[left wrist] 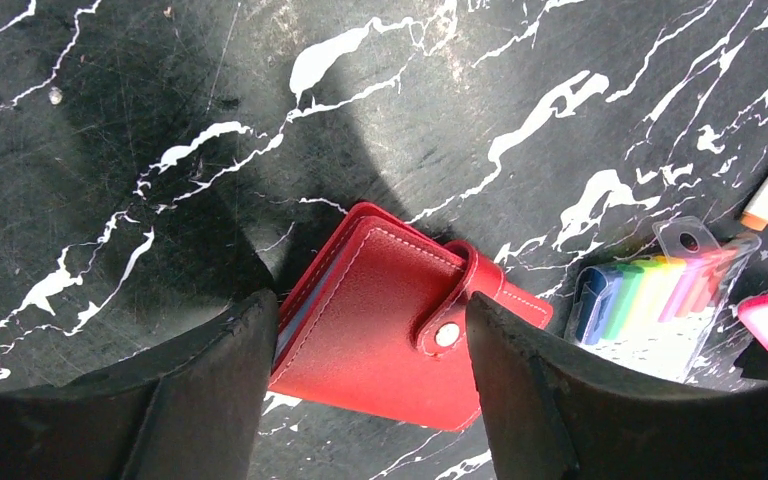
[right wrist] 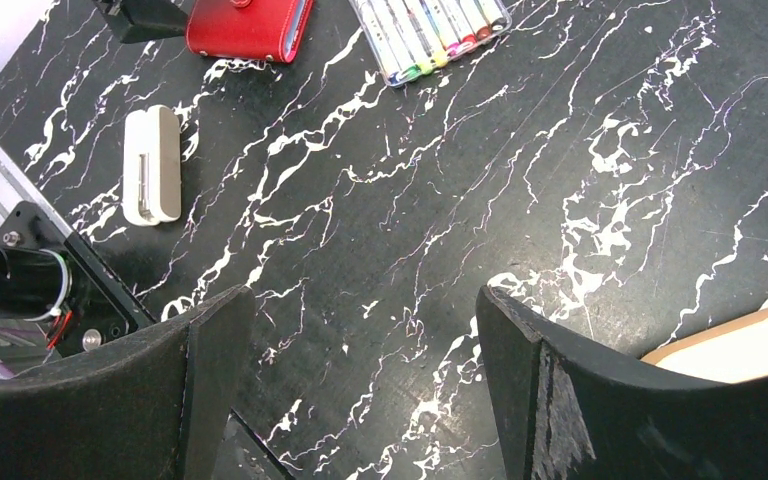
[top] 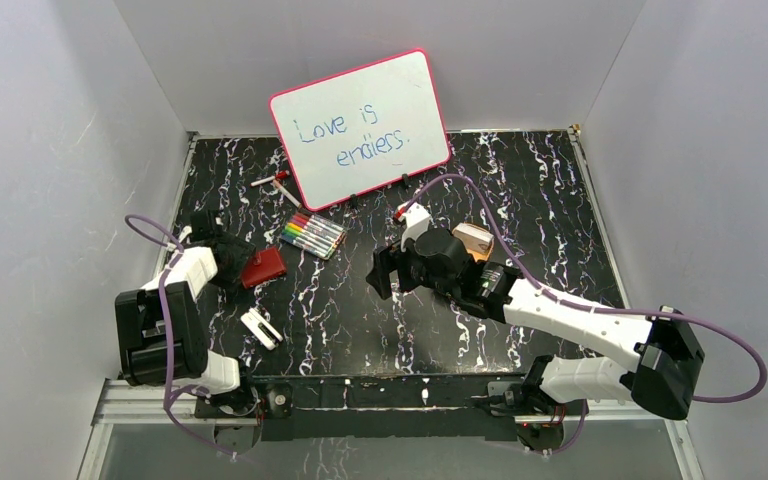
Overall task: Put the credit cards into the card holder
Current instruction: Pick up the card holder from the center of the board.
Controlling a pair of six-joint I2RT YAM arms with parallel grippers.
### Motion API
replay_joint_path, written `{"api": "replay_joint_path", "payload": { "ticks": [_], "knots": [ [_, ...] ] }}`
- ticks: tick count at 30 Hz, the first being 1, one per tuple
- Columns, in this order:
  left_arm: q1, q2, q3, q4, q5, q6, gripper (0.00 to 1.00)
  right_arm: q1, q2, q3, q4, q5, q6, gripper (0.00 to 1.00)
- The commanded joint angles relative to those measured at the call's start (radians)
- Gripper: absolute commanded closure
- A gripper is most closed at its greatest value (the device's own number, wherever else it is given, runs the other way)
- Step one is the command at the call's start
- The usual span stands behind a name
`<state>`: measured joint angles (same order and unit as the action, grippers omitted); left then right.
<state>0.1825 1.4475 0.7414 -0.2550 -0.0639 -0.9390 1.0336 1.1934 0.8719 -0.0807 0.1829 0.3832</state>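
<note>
The card holder (left wrist: 380, 330), a red wallet with its snap tab fastened, lies shut on the black marbled table at the left (top: 263, 267). My left gripper (left wrist: 370, 310) straddles it, one finger at its left edge and the other over the snap tab side; the jaws stand open, close against its sides. A small white stapler-like tool lies near the front left, also seen in the right wrist view (right wrist: 150, 165). My right gripper (right wrist: 360, 300) hangs open over bare table near the middle (top: 380, 272), holding nothing.
A whiteboard (top: 360, 128) with a pink rim leans at the back. A clear pack of colour markers (top: 312, 235) lies just right of the holder (left wrist: 650, 300). A loose marker (top: 278, 185) lies by the board. An orange tray (top: 472, 240) sits behind the right arm.
</note>
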Motion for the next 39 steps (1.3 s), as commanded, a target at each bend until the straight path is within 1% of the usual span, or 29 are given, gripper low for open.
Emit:
{"api": "replay_joint_path", "payload": {
  "ticks": [1, 6, 12, 17, 26, 33, 39],
  "knots": [
    [0.005, -0.041, -0.060, -0.017, 0.054, 0.016, 0.34, -0.001, 0.002, 0.006, 0.045, 0.016, -0.021, 0.10],
    [0.005, -0.069, -0.100, -0.024, 0.055, 0.024, 0.34, -0.003, 0.091, 0.057, 0.086, -0.045, -0.002, 0.10],
    [0.005, -0.084, -0.104, -0.039, 0.054, 0.014, 0.34, -0.024, 0.283, 0.170, 0.169, -0.156, 0.064, 0.12],
    [0.005, -0.091, -0.096, -0.068, 0.039, 0.011, 0.34, -0.050, 0.460, 0.261, 0.261, -0.254, 0.156, 0.15],
    [0.005, -0.114, -0.108, -0.082, 0.036, 0.004, 0.34, -0.050, 0.731, 0.451, 0.318, -0.249, 0.184, 0.19],
    [0.005, -0.128, -0.102, -0.091, 0.029, 0.015, 0.34, -0.050, 0.830, 0.528, 0.367, -0.244, 0.221, 0.20],
    [0.005, -0.125, -0.103, -0.092, 0.026, 0.016, 0.34, -0.050, 0.905, 0.599, 0.377, -0.273, 0.237, 0.23]
  ]
}}
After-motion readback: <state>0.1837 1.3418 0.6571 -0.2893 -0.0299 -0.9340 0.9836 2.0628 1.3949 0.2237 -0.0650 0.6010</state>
